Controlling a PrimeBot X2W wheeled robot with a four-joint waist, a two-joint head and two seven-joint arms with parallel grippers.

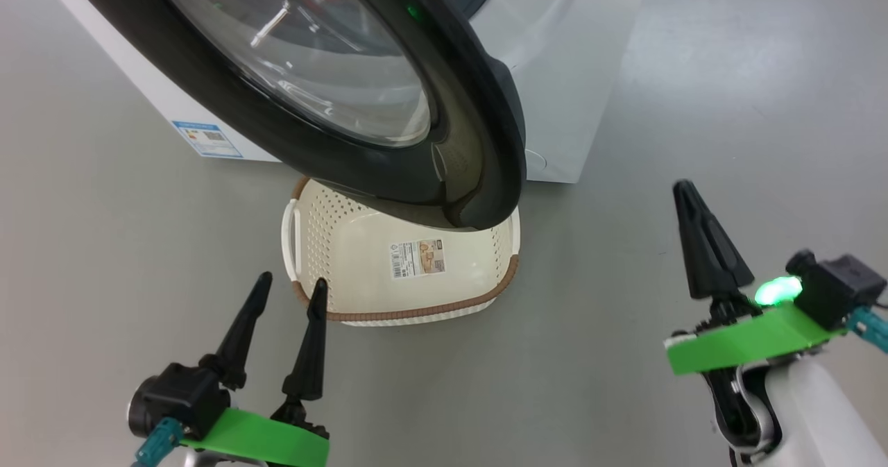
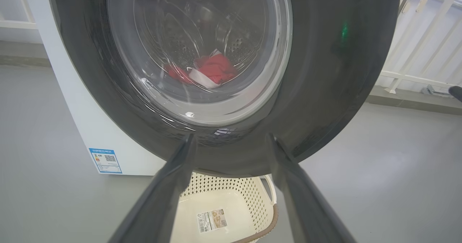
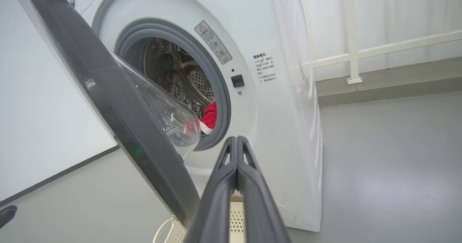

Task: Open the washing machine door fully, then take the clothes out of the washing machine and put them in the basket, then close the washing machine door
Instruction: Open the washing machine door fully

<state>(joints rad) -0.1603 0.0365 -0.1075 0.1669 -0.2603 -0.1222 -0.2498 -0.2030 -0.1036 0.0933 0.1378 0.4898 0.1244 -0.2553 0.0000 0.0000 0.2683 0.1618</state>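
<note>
The washing machine door (image 1: 458, 106) stands partly open, its black rim and glass bowl hanging over the far end of the basket (image 1: 361, 245). The white washing machine (image 3: 274, 102) shows its grey ring and steel drum, with the red clothes (image 3: 210, 117) lying inside. Through the door glass (image 2: 202, 48) the clothes (image 2: 213, 71) show too. My left gripper (image 1: 290, 288) is open, just in front of the basket's near left corner, holding nothing. My right gripper (image 1: 685, 188) is shut on nothing, out to the right of the door; its fingers (image 3: 236, 142) press together and point at the machine front.
Grey floor lies all around. A white railing (image 3: 352, 51) and a low kerb run behind the machine on the right. A blue label (image 1: 208, 137) sits on the machine's side. The basket (image 2: 231, 207) holds a paper label on its bottom.
</note>
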